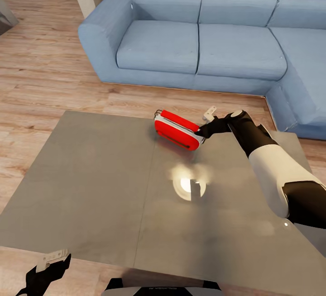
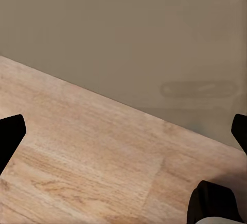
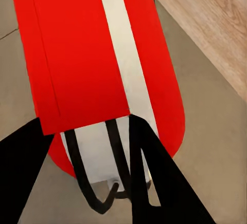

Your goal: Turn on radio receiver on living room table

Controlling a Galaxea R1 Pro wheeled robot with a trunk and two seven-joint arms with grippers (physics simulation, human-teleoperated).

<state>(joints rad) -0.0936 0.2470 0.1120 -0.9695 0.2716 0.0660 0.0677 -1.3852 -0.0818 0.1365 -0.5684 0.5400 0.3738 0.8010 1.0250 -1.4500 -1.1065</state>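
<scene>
Two claws are accounted for, taken from nearest to farthest. Nearest, the left claw point(image 1: 47, 266) hangs low at the near-left edge of the desk point(image 1: 90, 187), off its surface; the left wrist view shows its dark fingertips point(image 2: 10, 136) spread wide apart over wood floor point(image 2: 77, 172), holding nothing.

Mid-desk, the glossy grey top carries a bright reflection and nothing else. Beyond that, toward the far edge and right of centre, the radio receiver point(image 1: 177, 130) stands upright, its red shell and white trim facing up. The right claw point(image 1: 204, 127) sits at the radio's right-hand end; the right wrist view shows its dark fingers point(image 3: 154, 178) either side of the radio's end, close against the shell point(image 3: 82, 49). Whether they are pressing or merely alongside cannot be told, nor how far they are parted.

Judgement: the radio looks a light, rigid, smooth-shelled box, liable to slide on the glossy top when pushed; steadying it by the body or handle seems advisable.

Farthest, the blue sofa point(image 1: 199, 47) lines the wall.
</scene>
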